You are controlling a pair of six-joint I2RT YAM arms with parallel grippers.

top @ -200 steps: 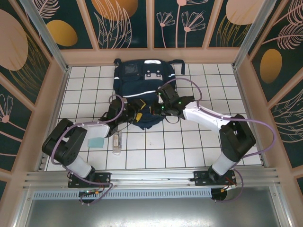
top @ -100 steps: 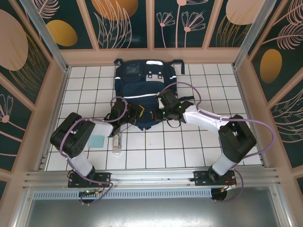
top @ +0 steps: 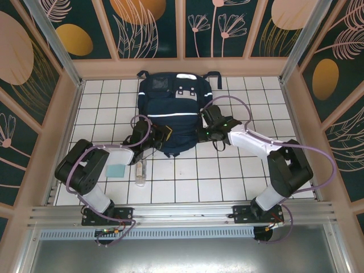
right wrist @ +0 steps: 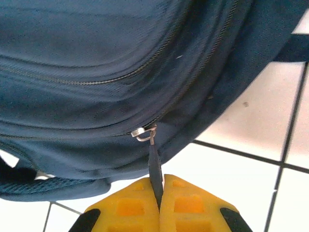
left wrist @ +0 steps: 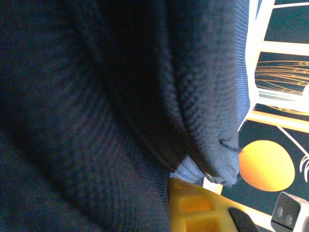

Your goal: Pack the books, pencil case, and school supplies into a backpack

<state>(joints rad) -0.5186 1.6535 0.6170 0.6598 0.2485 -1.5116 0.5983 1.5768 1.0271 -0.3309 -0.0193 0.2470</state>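
Two grippers at backpack (top: 173, 114) near edge, top view: left gripper (top: 161, 138), right gripper (top: 206, 132); backpack far-middle of table (top: 239, 176) | left wrist: jaws closed on navy backpack fabric | right wrist: jaws pinched shut on dark zipper pull (right wrist: 154, 166), backpack just beyond fingertips.

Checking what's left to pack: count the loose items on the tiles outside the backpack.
2. A pale-teal card lies beside the left arm; a clear tube-like packet lies just right of it. Others may be hidden under the arms or backpack.
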